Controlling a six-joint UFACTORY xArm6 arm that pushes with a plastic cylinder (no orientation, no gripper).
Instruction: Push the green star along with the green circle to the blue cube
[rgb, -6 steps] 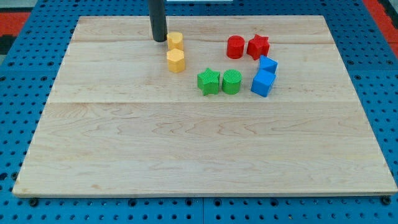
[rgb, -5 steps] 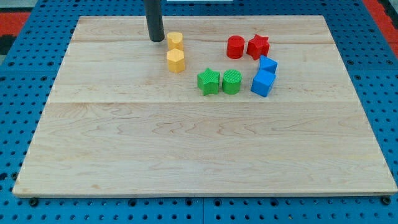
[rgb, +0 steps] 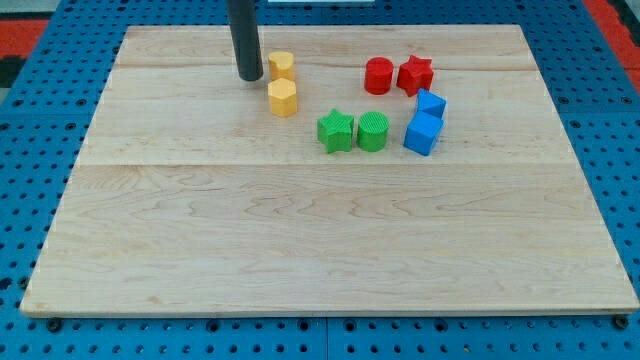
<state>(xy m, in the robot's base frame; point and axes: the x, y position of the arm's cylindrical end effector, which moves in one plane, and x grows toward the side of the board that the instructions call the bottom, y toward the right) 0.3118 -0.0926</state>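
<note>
Wood board (rgb: 300, 240) fills most of the view, lying on a blue perforated table (rgb: 30, 120). The arm ends in a plain dark rod with nothing to open or close and nothing held; my tip (rgb: 250, 77) rests on the board near the view's top, just to the left of the upper yellow block (rgb: 281, 66), very close to it, though whether the two touch cannot be told. A second yellow block (rgb: 283, 97) sits directly below the first, nearly against it, and it looks like a short many-sided piece, the upper one like a heart. The green star (rgb: 336, 131) and the green circle (rgb: 373, 131) stand side by side around the middle of the upper half, the star on the left, the pair touching or almost so. Just right of the circle, with a narrow gap, is the blue cube (rgb: 423, 133), and another blue block (rgb: 431, 103) sits right above it, its shape hard to make out. Further toward the top lie a red circle (rgb: 378, 75) and a red star (rgb: 415, 74), close together. The tip is well apart from the green pair, up and to the left of them.
</note>
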